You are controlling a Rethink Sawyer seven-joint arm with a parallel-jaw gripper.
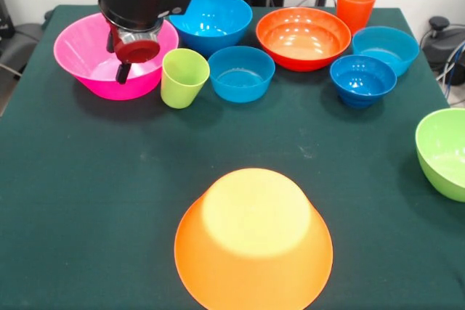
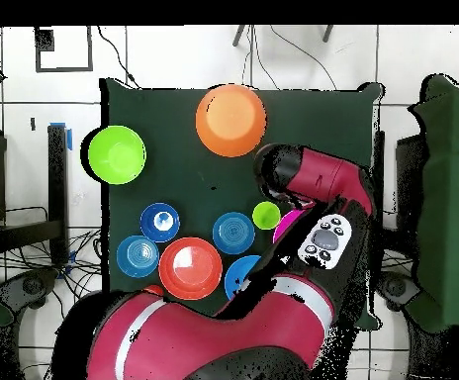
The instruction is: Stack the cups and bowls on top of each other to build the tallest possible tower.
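The large light-orange bowl (image 1: 254,241) (image 2: 230,120) lies upside down at the front centre with nothing on it. My gripper (image 1: 125,69) hangs over the pink bowl (image 1: 87,59) (image 2: 286,226) at the back left, at about the height of its rim. The lime-green cup (image 1: 184,78) (image 2: 266,215) stands upright just right of the pink bowl. Behind it sits the medium blue bowl (image 1: 212,21), and beside it a small blue bowl (image 1: 241,72). The red-orange bowl (image 1: 303,36) (image 2: 190,267), the ribbed orange cup (image 1: 355,6) and two more blue bowls (image 1: 362,79) (image 1: 385,49) are at the back right.
A lime-green bowl (image 1: 445,152) (image 2: 117,154) sits alone at the right edge of the dark green table (image 1: 109,179). In the overhead view the red arm (image 2: 318,183) covers most of the pink bowl and the gripper.
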